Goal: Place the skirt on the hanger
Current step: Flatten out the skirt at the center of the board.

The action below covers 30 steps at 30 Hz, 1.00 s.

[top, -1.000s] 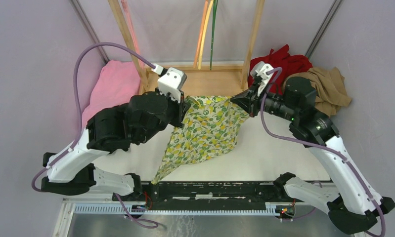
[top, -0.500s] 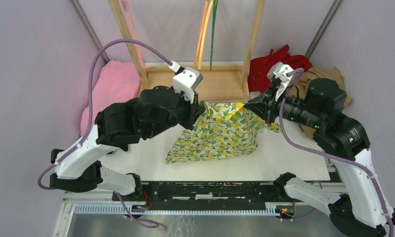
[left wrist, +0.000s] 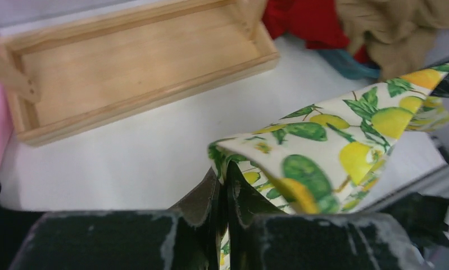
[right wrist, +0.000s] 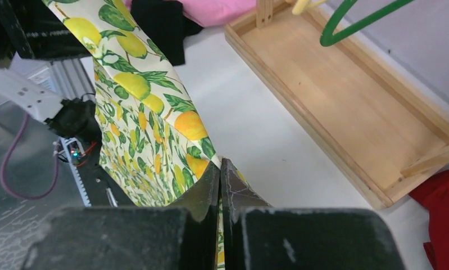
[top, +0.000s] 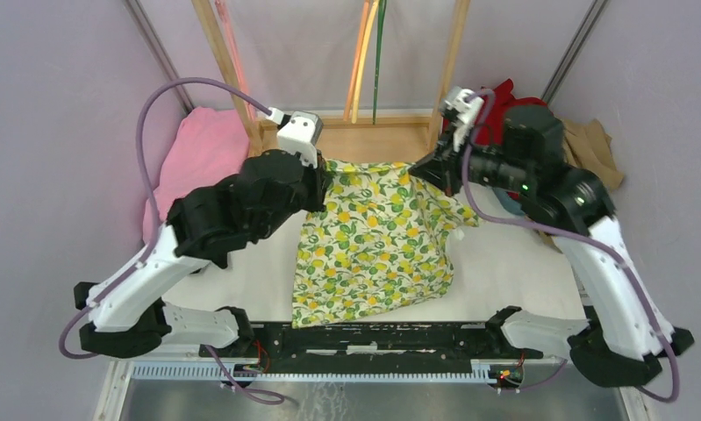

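Note:
The skirt (top: 373, 237), cream with yellow lemons and green leaves, hangs spread between both grippers above the white table. My left gripper (top: 325, 181) is shut on its top left corner, and the left wrist view shows the fabric (left wrist: 334, 129) pinched at the gripper (left wrist: 225, 181). My right gripper (top: 423, 170) is shut on the top right corner; in the right wrist view the cloth (right wrist: 137, 101) runs down from the gripper (right wrist: 220, 169). The thin pink hanger (top: 231, 44) hangs beside the rack's left post, apart from the skirt.
A wooden rack base (top: 373, 140) stands just behind the skirt, with an orange-yellow hanger (top: 361, 53) and a green hanger (top: 379, 53) above it. A pink cloth (top: 202, 145) lies at the back left. A red garment (top: 504, 96) and a tan garment (top: 597, 140) lie at the back right.
Both grippers swung right, then came back left and farther toward the rack. The skirt went from a bunched, twisted drape to a wider, flatter sheet.

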Available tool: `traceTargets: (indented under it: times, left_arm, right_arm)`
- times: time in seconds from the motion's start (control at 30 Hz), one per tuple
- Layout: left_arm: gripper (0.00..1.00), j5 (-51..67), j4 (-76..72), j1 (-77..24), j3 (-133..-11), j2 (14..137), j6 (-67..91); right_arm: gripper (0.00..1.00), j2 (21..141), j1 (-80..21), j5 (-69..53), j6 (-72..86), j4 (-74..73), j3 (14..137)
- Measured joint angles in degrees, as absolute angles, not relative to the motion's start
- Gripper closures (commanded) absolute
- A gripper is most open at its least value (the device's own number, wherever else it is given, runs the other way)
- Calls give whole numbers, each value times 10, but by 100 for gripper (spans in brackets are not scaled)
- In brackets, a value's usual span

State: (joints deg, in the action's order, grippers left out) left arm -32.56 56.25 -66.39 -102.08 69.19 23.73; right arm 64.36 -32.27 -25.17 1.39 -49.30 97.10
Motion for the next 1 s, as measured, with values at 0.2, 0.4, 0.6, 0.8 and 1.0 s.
traceTargets:
  times: [0.2, 0.4, 0.6, 0.8, 1.0]
  left_arm:
    - [90, -321, 475, -500, -845, 710, 246]
    - [91, -276, 387, -372, -768, 768, 245]
    - [92, -251, 302, -291, -759, 848, 239]
    - [95, -227, 237, -243, -746, 905, 225]
    - [90, -221, 171, -231, -732, 929, 220]
  right_arm:
    - [99, 787, -324, -225, 11, -436, 956]
    - [99, 949, -325, -211, -23, -402, 993]
    - [99, 1099, -322, -185, -64, -386, 1100]
    - [99, 1185, -317, -156, -69, -356, 1142]
    - [64, 1196, -316, -107, -49, -271, 1112]
